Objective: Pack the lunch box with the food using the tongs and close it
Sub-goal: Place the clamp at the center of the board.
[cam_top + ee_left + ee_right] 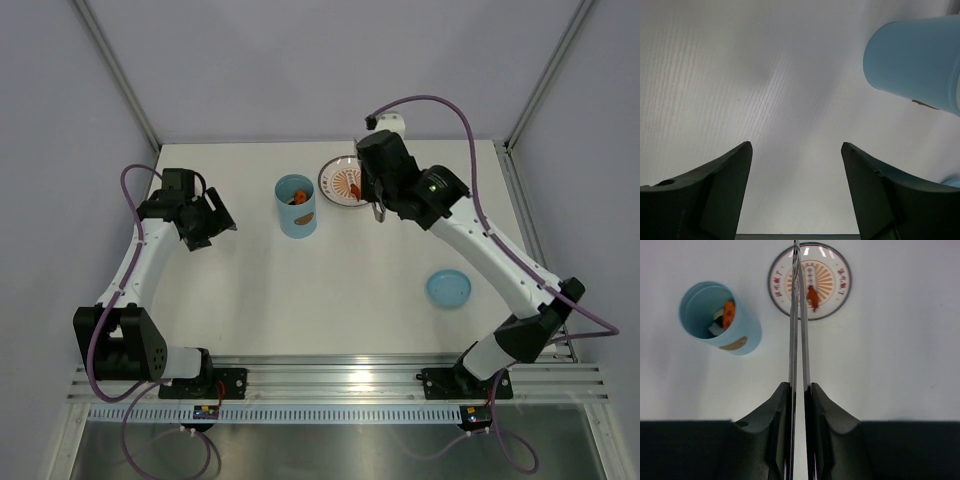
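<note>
Right arm [480, 240] stretches over plate [844, 295], right end effector [799, 390] grasping tongs [799, 340]; left arm [140, 260] bent, left end effector [796, 146] released. Right wrist view shows food [729, 312] inside box [742, 335].

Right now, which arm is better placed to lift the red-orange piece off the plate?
Right. The right gripper is shut on the tongs, which reach over the plate beside the red-orange piece. The left gripper is open and empty, near the lunch box.
</note>
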`<state>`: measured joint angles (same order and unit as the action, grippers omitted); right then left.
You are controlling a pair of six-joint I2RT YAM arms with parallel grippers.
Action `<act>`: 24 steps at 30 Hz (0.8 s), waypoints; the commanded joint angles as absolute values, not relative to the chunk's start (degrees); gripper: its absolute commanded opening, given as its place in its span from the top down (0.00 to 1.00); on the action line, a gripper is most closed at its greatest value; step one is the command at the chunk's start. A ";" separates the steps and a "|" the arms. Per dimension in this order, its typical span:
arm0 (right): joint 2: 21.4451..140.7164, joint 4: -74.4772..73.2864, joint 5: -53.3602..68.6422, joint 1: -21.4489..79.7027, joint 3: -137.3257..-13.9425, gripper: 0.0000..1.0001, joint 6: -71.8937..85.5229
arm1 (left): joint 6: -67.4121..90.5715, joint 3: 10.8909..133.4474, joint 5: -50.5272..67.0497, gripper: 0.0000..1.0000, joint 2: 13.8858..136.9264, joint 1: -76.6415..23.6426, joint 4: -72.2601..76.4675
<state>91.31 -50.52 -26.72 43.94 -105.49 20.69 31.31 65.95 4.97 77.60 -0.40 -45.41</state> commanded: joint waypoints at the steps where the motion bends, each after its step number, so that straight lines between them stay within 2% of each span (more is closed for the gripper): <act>1: 85.62 -51.06 -36.39 39.39 -98.81 0.77 22.58 | 30.50 66.09 5.45 0.24 76.11 -0.09 -44.03; 5: 79.82 -50.19 -33.05 32.09 -86.00 0.75 25.66 | 30.24 65.74 5.45 0.24 76.20 -0.09 -44.03; 12: 76.73 -38.71 -28.83 25.14 -74.10 0.72 22.86 | 30.94 65.30 7.21 0.24 76.90 0.00 -42.98; 18: 87.96 -26.66 -24.09 15.31 -74.44 0.74 20.57 | 31.03 65.57 6.94 0.24 76.99 -0.09 -43.24; 24: 103.43 -20.39 -22.50 9.76 -81.82 0.75 18.64 | 31.29 65.92 7.56 0.24 76.55 -0.09 -43.50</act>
